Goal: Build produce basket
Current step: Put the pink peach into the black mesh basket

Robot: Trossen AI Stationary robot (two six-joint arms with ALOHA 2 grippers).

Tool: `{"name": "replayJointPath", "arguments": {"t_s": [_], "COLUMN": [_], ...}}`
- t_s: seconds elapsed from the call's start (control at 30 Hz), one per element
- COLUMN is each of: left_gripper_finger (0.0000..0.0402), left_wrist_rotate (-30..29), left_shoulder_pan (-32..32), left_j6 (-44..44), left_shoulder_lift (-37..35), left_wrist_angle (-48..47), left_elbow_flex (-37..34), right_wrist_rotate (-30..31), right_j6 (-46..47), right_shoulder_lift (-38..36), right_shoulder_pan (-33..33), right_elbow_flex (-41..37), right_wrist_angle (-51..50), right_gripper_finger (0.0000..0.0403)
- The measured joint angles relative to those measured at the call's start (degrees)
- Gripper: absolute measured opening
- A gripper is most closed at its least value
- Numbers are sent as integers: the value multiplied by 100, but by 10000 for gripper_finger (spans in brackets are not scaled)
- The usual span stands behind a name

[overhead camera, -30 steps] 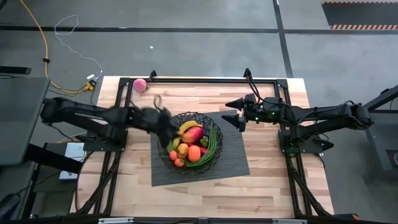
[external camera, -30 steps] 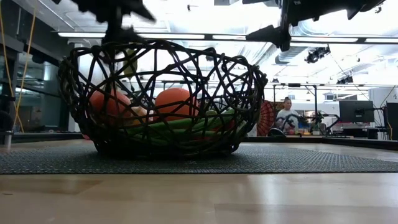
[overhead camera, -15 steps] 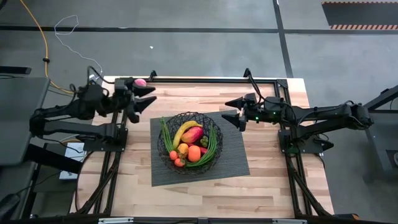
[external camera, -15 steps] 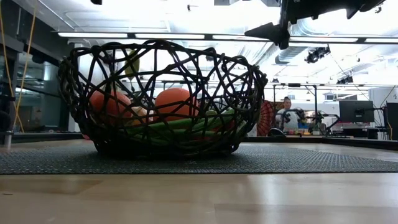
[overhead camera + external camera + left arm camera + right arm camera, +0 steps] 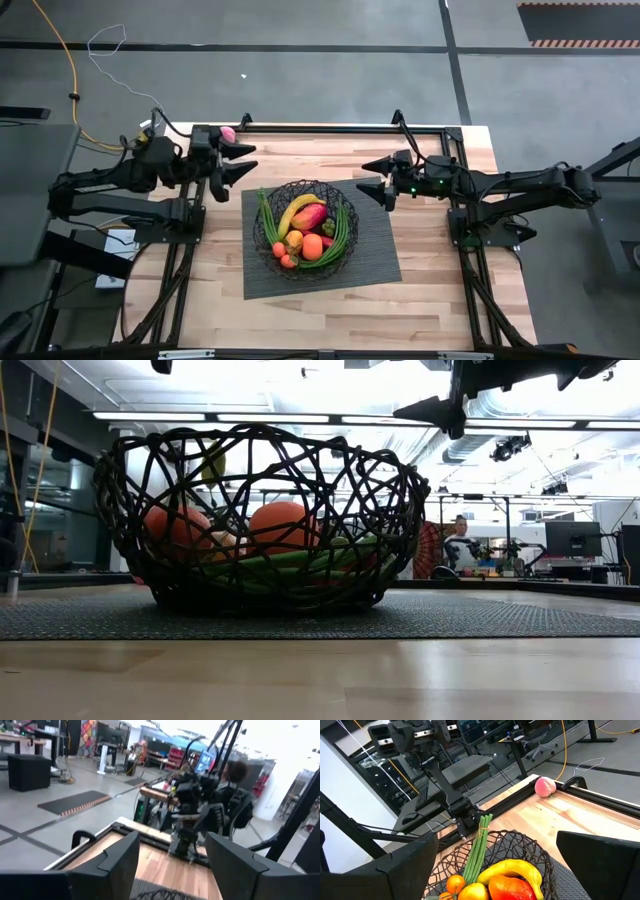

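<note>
Basket: the black wire-mesh basket [image 5: 305,228] sits in the middle of the frame in the high view, on the dark ribbed mat [image 5: 370,262] that lies on the wooden bench [image 5: 440,300].
Produce in the basket: a yellow banana [image 5: 299,207], a red-orange mango [image 5: 310,217], oranges [image 5: 312,247], small tomatoes [image 5: 285,260] and long green beans [image 5: 345,232] curving along the basket's right side; a second bunch of beans lies along its left rim.
Pink peach: the pink peach [image 5: 228,133] is outside the basket, at the upper left corner of the bench, against the black frame rail [image 5: 340,127].
Left hand: the left hand [image 5: 240,160] hangs over the bench at upper left, just beside the pink peach and apart from the basket. Its fingers [image 5: 120,865] stand apart, with nothing between them.
Right hand: the right hand [image 5: 374,179] hovers at the upper right edge of the mat, near the basket but not touching it. Its fingers [image 5: 407,867] are spread wide and empty.
Low view: the basket [image 5: 262,515] fills the left half, oranges and green beans showing through the lattice.
Room: a person [image 5: 459,545] is far behind the bench, right of centre in the low view.
</note>
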Motion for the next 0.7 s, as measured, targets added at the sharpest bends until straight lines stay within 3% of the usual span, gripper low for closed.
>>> {"name": "replayJointPath", "arguments": {"t_s": [0.2, 0.4, 0.7], "left_gripper_finger": [217, 214, 214], "left_wrist_rotate": [-5, 24, -20], "left_shoulder_pan": [3, 2, 2], "left_j6": [-48, -70, -533], "left_shoulder_lift": [112, 72, -99], "left_wrist_angle": [-136, 94, 1051], "left_elbow_flex": [0, -221, -1045], "right_wrist_rotate": [-55, -55, -58], "right_j6": [-113, -1355, -1505], "right_shoulder_lift": [2, 0, 0], "right_shoulder_pan": [0, 0, 0], "right_elbow_flex": [-2, -2, -2], "right_wrist_angle": [494, 1661, 1633], "right_gripper_finger": [389, 389, 389]}}
